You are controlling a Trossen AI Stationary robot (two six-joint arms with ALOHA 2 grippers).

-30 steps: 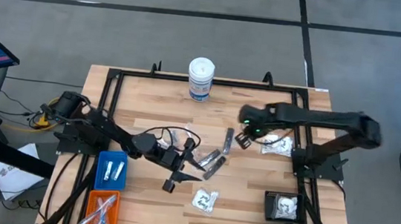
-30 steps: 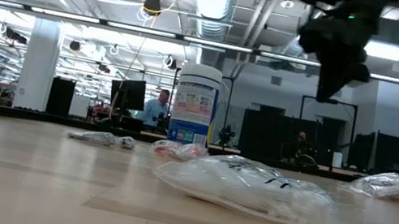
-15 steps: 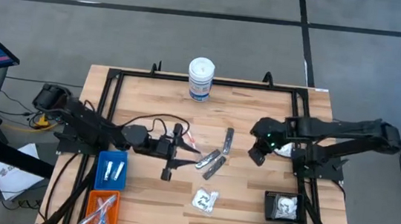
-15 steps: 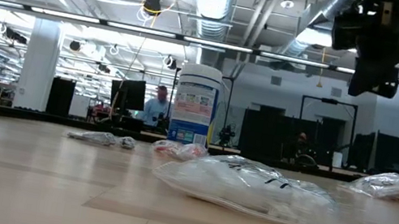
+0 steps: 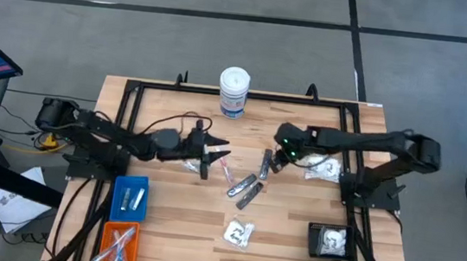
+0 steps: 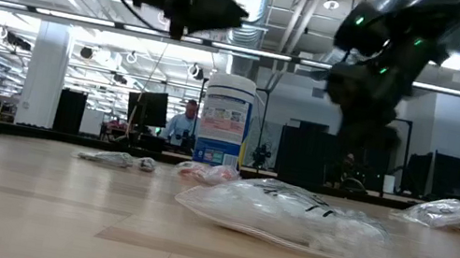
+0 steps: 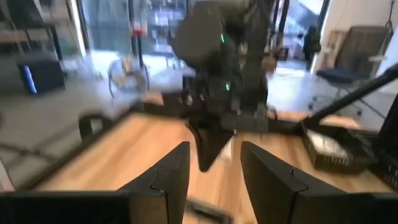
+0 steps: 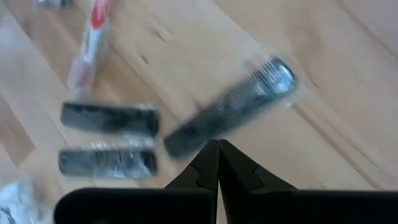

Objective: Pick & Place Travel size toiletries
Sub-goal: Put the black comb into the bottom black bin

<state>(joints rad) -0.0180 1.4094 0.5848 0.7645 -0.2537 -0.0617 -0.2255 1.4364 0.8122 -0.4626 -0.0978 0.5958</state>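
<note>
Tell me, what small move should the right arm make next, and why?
Probably open its fingers and lower: the right gripper is shut, empty, and hovers just above a black comb lying on the table, so it cannot grasp it yet.

Table (image 5: 175,107): white canister (image 5: 233,90) at 12 o'clock; black combs (image 5: 247,187) centre; clear packet (image 5: 238,233) at 6; blue bin (image 5: 130,198) at 8.

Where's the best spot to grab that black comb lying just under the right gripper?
Probably take the black comb across its narrow width near the middle, coming straight down. It lies flat on the table, long and slim, with bare wood on both long sides. The right gripper, shut now, would have to open first.
</note>
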